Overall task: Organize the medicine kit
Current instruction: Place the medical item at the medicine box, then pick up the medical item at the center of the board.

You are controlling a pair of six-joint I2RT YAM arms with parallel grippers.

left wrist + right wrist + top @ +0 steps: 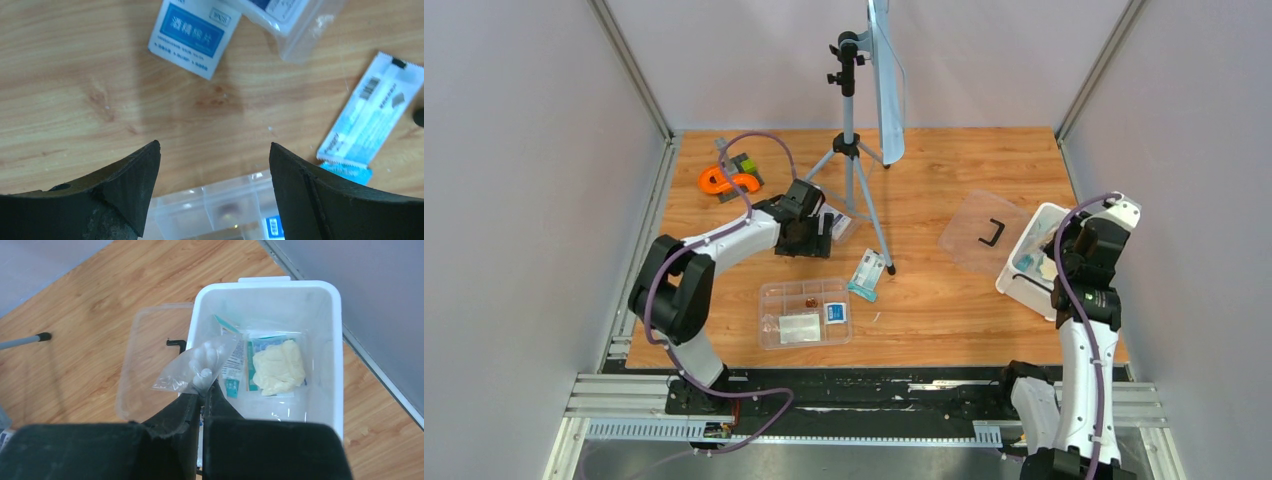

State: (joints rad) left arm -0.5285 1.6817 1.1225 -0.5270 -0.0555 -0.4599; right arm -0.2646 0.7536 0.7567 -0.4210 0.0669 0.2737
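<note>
Two grippers: we see L gripper point(215, 162) agape, empty, blue packet point(194, 39) at 12 o'clock; R gripper point(202, 390) pinching cotton bag point(197, 365).

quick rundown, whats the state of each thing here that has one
white tub, open, lid off, packets inside
clear lid, lying on the table beside the tub
divided tray, uncovered, partly filled
left gripper, open, empty, above the table
right gripper, shut on a clear bag over the tub
</note>
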